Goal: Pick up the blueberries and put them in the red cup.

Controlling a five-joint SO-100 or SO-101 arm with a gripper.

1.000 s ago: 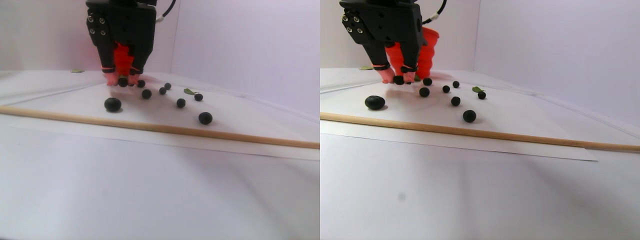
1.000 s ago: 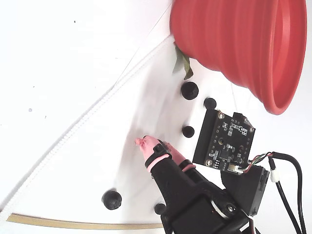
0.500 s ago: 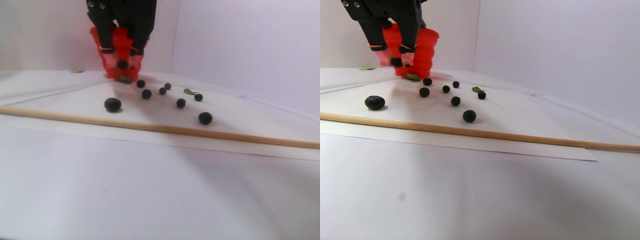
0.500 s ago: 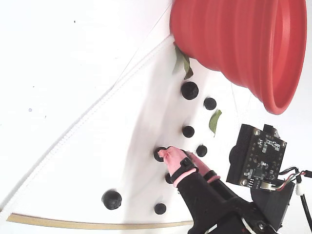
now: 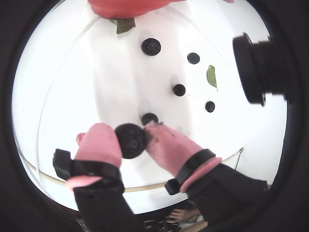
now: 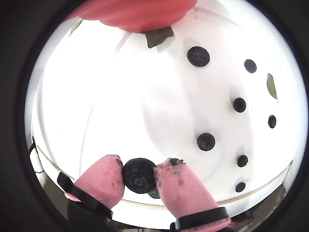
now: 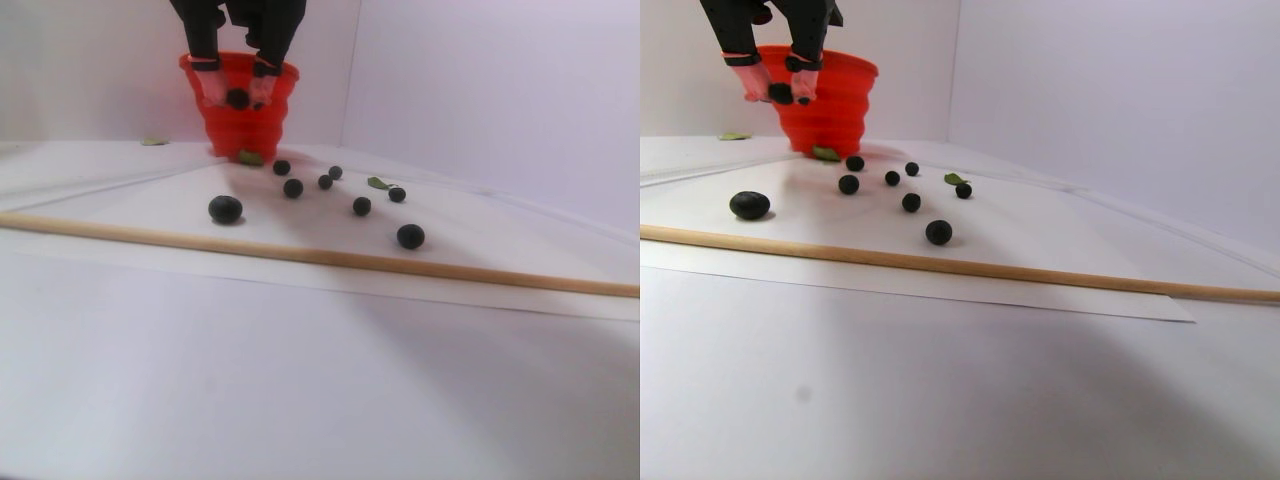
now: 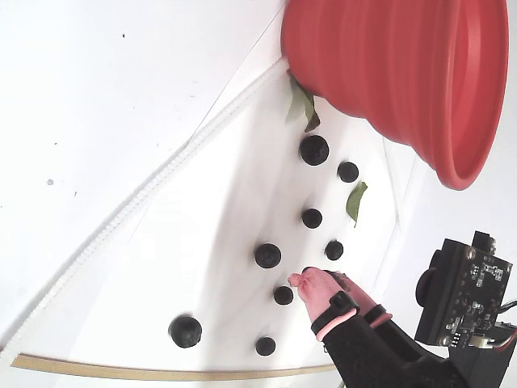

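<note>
We see the gripper clamped on one blueberry; loosening before the red cup would drop it.

A smooth white counter carries a thin white paper sheet edged by a long wooden dowel; the large red plastic cup stands behind loose dark blueberries and small green leaves
</note>
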